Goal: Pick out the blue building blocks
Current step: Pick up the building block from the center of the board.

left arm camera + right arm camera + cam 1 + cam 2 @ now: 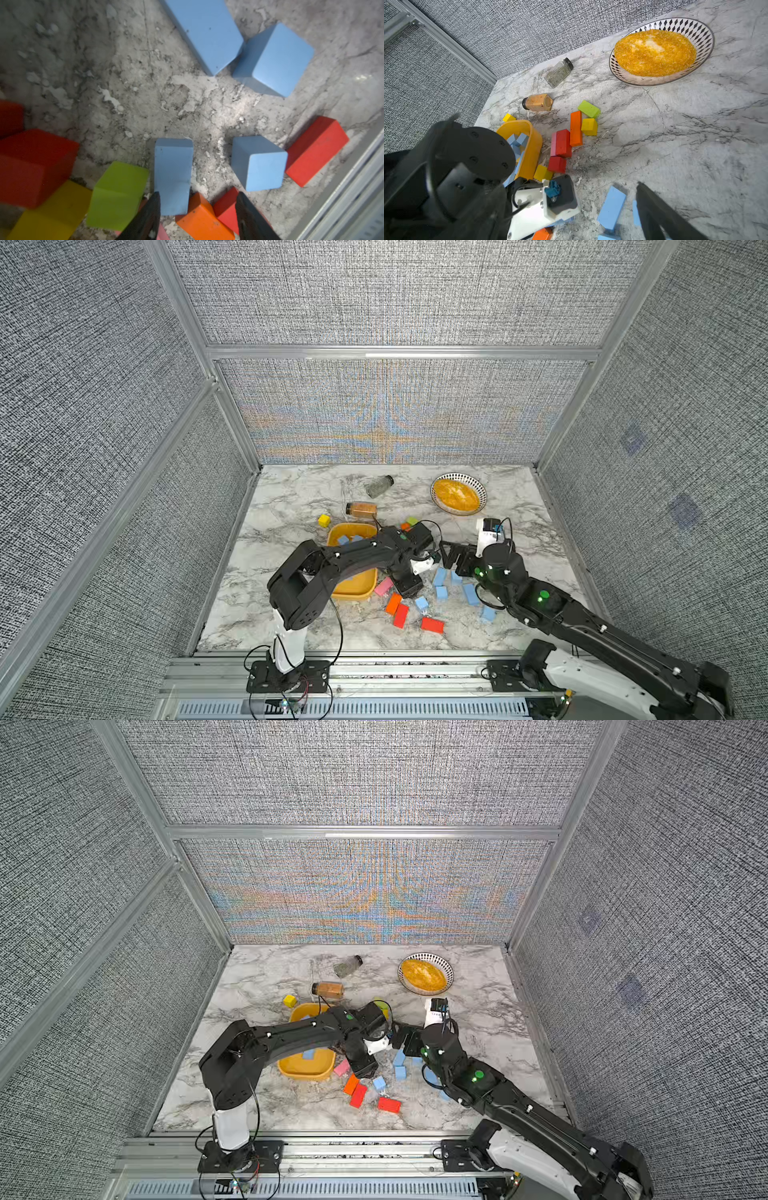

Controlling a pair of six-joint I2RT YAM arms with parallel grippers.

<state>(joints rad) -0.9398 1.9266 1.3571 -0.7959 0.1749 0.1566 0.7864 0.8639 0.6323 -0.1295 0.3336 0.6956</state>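
left fingers (149, 216) are held apart about one blue brick (173, 176), judged light, rigid, flat-sided for pinching; right fingers (652, 207) likewise spread.

In both top views the light was bright and even. The arms made only soft shadows on the table (291, 497). Rainbow stripes rippled over the back wall (386, 435), and the side walls looked bent near the edges. The left wrist view was dimmer, with a bright patch in the middle and dark corners. The red block (35, 166) there looked blurry. In the right wrist view the near left arm (446, 166) was fuzzy.
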